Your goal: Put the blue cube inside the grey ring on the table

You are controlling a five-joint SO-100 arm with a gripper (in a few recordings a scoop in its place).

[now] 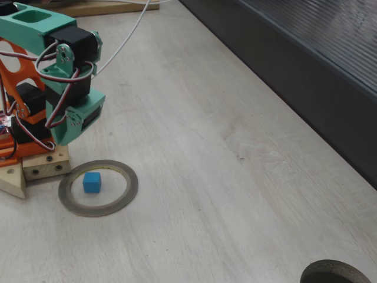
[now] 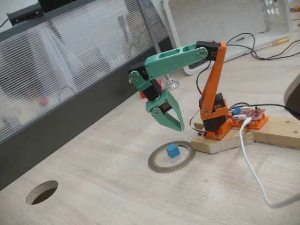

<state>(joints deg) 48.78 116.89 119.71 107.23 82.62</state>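
1. Hand (image 2: pixel 168 121) is hanging above the counter (image 1: pixel 247 177) with its two green fingers parted a little and nothing between them, just up and to about 11 o'clock of the grey ring (image 2: pixel 172 156) in that fixed view.
2. Sitting flat inside the ring's hole is the blue cube (image 1: pixel 92 182), toward the 10 o'clock side of the opening in a fixed view and apart from the rim; I am judging the placing as done.
3. Any risk is coming from the arm itself: if the hand is dropping or swinging low as it is pulling away, a fingertip could be clipping the cube or dragging the thin ring out from around it.
4. Lying close by at about 10 o'clock of the ring is the wooden base block (image 2: pixel 225 140), so a nudged ring could be riding up against it.
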